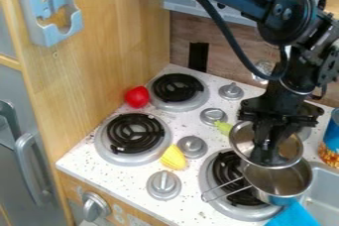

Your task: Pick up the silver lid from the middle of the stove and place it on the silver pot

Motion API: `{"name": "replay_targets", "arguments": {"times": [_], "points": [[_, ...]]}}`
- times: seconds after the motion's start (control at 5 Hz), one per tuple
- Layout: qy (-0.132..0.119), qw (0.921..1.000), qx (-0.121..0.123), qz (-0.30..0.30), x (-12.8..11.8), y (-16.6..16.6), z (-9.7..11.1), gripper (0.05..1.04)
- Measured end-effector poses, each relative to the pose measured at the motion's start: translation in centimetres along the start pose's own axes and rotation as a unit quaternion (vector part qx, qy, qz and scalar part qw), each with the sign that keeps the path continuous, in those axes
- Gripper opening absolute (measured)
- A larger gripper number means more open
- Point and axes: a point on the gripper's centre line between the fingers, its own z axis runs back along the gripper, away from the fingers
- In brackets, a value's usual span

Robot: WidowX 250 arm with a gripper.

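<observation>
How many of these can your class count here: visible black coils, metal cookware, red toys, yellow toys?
Black coils: 3 (back, left, beside the pot)
Metal cookware: 2 (pot, round piece at the pincer)
Red toy: 1
Yellow toy: 1
Total: 7

Toy stove [124,176] with black gripper [268,160] at a round metal dish [291,149], directly above a wire-handled pot [285,180]; yellow corn [173,158] lies near two knobs [193,146], red toy [137,97] beside a burner [177,88].
</observation>
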Motion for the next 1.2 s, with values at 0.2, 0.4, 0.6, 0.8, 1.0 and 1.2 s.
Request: {"name": "replay_targets", "arguments": {"times": [0.2, 0.4, 0.6, 0.8, 1.0, 1.2], "points": [[0.005, 0.9999, -0.004, -0.008, -0.3, -0.4, -0.9, 0.321], [0.009, 0.9997, 0.0, -0.021, -0.7, -1.6, -1.8, 0.321], [0.01, 0.9996, 0.004, -0.028, -0.7, -2.4, -2.5, 0.321], [0.011, 0.9992, 0.007, -0.038, -1.1, -3.2, -3.1, 0.321], [0.009, 0.999, 0.004, -0.043, -1.4, -3.6, -3.0, 0.321], [0.007, 0.9992, 0.001, -0.041, -1.4, -3.7, -3.0, 0.321]]}}
